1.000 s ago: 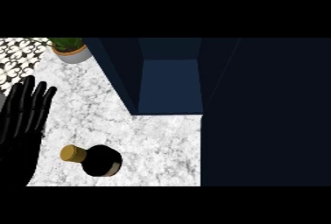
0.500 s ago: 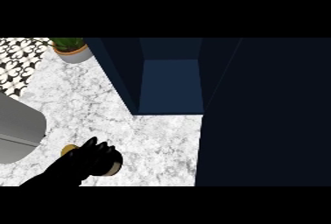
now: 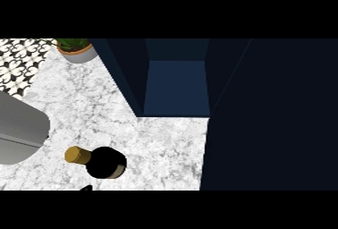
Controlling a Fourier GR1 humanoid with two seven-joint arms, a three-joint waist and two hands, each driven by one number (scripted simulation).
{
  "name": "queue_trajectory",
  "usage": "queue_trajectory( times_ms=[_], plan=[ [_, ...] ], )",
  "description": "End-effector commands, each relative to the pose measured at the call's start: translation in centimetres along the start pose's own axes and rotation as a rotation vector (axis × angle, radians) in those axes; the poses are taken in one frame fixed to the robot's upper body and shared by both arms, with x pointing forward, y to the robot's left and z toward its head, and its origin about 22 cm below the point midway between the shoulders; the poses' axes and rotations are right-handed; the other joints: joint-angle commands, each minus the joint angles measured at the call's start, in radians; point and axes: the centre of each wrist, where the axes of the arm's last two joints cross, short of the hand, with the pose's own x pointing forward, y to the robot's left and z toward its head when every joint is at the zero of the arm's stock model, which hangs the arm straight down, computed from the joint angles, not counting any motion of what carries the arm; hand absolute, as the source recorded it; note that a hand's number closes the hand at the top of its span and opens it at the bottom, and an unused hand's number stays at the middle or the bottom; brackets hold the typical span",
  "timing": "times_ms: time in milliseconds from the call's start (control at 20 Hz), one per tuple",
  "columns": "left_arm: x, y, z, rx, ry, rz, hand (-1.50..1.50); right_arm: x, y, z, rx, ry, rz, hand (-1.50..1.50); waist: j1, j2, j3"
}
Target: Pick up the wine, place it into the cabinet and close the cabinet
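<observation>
Standing on the marble bench (image 3: 165,152), the wine (image 3: 104,163) shows as a dark round body with a gold cap (image 3: 78,154) at its upper left. Seen from so steeply above it looks upright, though I cannot be sure. It is free and not yet lifted, near the bench's lower left and well apart from the cabinet (image 3: 175,87).

That cabinet is open, its blue inside facing the bench. The opening is there so the bottle can go straight in, and nothing lies on the bare marble between the two. Its dark door (image 3: 271,116) fills the view's right side, swung wide enough to leave the mouth unobstructed.

A grey rounded object stands at the left edge, close beside the bottle but not touching it. Just below the bottle, at the lower edge, a small black tip of the left hand (image 3: 86,188) shows. Too little of it is visible to tell whether it is spread apart or closed, and it clamps nothing that I can see. The right hand is out of sight.

A potted plant (image 3: 79,49) sits at the bench's far left corner beside the patterned floor (image 3: 20,62), clear of the likely path. My judgement is that the grasp remains to be made.
</observation>
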Motion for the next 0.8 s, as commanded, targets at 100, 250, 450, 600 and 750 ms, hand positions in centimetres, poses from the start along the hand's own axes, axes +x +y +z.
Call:
queue_trajectory(
  times_ms=[100, 250, 450, 600, 750],
  plan=[
    [5.1, -2.8, 0.8, -0.085, -0.08, -0.001, -1.5, 1.8, 0.0, 0.0, 0.001, 0.001, 0.002, -1.5, 0.003, 0.001, 0.0],
    [4.7, -4.3, 0.8, -0.087, -0.102, -0.005, -1.5, 2.6, -0.2, 0.2, -0.005, -0.023, 0.002, -1.5, 0.009, -0.004, 0.001],
    [4.6, -4.6, 0.8, -0.058, -0.105, 0.023, -1.5, 2.4, 0.3, -1.0, -0.013, -0.009, -0.016, -1.5, 0.013, -0.001, 0.001],
    [5.4, -4.5, 1.4, -0.033, -0.086, -0.004, -1.5, 3.8, 0.6, 0.5, 0.005, 0.003, 0.012, -1.5, 0.009, -0.007, 0.001],
    [5.2, -4.2, 1.5, -0.001, -0.081, 0.017, -1.5, 3.0, 0.5, -0.1, 0.013, 0.006, 0.016, -1.5, 0.006, -0.003, 0.001]
  ],
)
